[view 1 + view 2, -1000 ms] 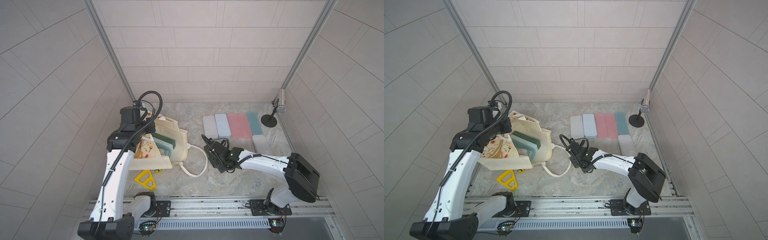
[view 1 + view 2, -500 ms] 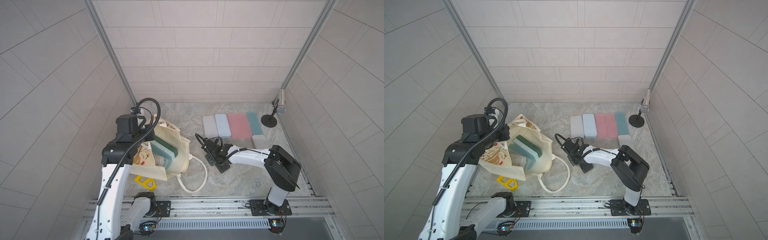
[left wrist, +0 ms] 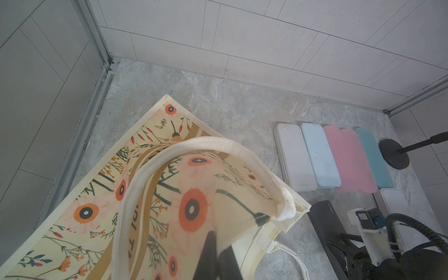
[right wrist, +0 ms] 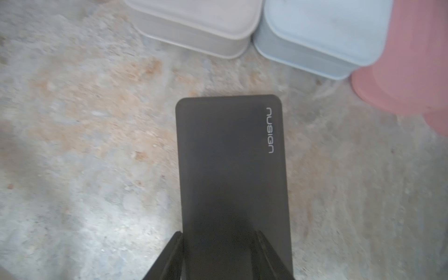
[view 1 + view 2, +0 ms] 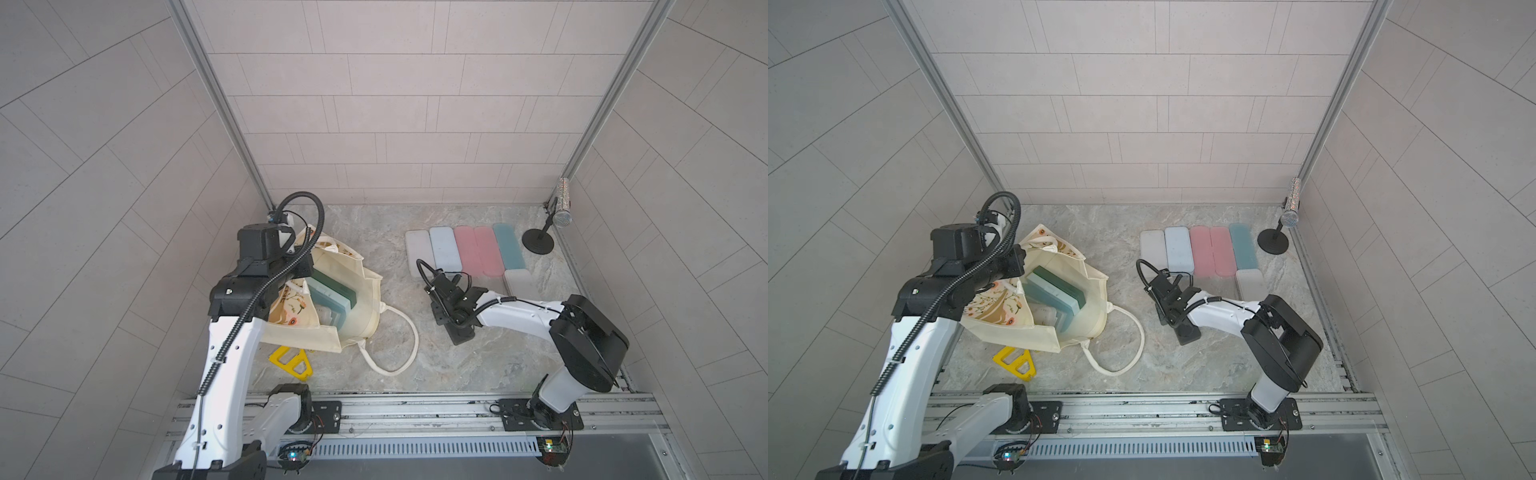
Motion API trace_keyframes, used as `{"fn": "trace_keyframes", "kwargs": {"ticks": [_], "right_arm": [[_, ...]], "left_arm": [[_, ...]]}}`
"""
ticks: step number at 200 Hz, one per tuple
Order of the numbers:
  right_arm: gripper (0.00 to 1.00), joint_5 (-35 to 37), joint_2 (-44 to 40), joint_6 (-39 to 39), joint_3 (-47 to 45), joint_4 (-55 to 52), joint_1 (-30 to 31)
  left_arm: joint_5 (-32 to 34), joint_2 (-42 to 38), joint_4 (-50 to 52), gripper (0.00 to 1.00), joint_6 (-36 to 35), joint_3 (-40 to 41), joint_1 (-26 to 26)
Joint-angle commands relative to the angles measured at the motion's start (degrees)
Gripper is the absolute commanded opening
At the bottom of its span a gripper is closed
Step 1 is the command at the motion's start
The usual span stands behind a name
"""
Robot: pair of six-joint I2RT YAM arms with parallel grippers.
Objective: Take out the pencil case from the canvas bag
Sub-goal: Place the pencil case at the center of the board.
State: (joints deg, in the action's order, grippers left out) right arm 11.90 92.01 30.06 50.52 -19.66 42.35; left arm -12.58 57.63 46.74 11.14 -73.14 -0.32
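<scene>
Right arm's elbow swung back out toward right wall since half second ago. Black flat pencil case is seen against grey marble-look tabletop, outside bag, white "nusign" along edge. Right gripper fingers part-spread over case's near end; hold unclear. Left gripper pinched tight on cream boxy canvas bag with orange flower print; band lettering unreadable. Teal cases stand inside bag. Row of pastel cases and black microphone stand lie beyond.

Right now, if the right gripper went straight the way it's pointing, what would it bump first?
Probably the black pencil case or, if it's holding that, the tabletop under it, or else the white case or light-blue case.
</scene>
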Motion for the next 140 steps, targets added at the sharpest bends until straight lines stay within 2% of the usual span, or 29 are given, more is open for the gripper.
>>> {"fn": "trace_keyframes", "kwargs": {"ticks": [1,54,85,140], "right_arm": [[0.47,0.2,-1.8,2.5,-4.4,-4.3,-2.2],[0.46,-0.8,-5.5,-2.3,-8.4,-5.2,-12.1],[0.46,-1.3,-6.3,-4.4,-8.4,-6.0,-17.7],[0.47,-3.2,-6.1,-4.8,-8.2,-6.0,-22.3]], "left_arm": [[-1.8,0.1,-4.6,0.00,1.3,-2.0,-0.3],[-4.9,1.9,-5.9,0.00,1.7,-2.2,-0.6],[-9.2,3.2,-6.7,0.00,1.7,-2.6,-0.9],[-10.7,4.4,-6.8,0.00,1.8,-3.4,-1.4]]}}
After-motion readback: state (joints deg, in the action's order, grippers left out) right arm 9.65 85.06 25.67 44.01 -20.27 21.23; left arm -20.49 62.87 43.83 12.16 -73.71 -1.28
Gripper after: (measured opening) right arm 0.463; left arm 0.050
